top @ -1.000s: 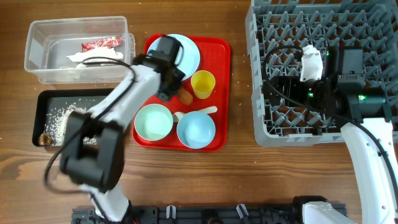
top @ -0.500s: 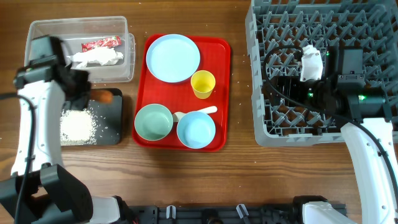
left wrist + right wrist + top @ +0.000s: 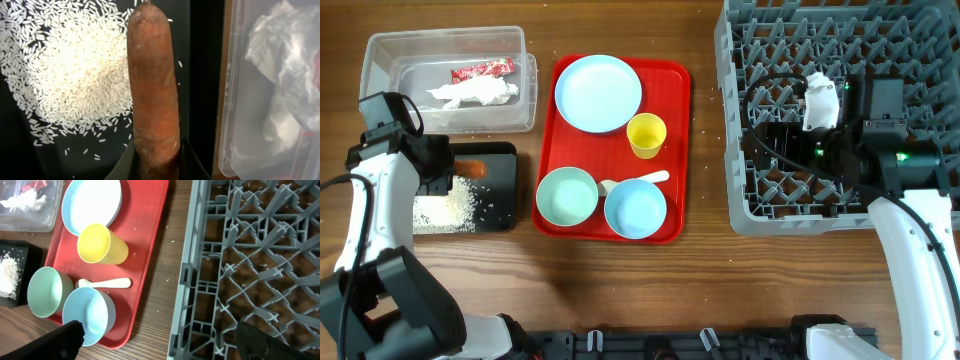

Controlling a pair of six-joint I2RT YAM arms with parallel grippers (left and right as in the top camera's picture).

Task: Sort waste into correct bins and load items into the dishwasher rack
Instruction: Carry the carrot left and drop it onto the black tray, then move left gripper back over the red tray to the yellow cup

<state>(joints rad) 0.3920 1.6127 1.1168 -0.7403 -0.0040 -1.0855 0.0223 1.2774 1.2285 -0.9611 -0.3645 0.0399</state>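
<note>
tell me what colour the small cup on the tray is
Yellow. The cup shows best in the right wrist view.

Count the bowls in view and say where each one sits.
2. The green bowl sits on the red tray, in its left corner nearest the robot; the blue bowl sits just right of it on the same tray. None appears hidden.

Orange carrot (image 3: 152,100), white rice (image 3: 65,75), black tray (image 3: 500,187), red tray (image 3: 677,140)
</note>
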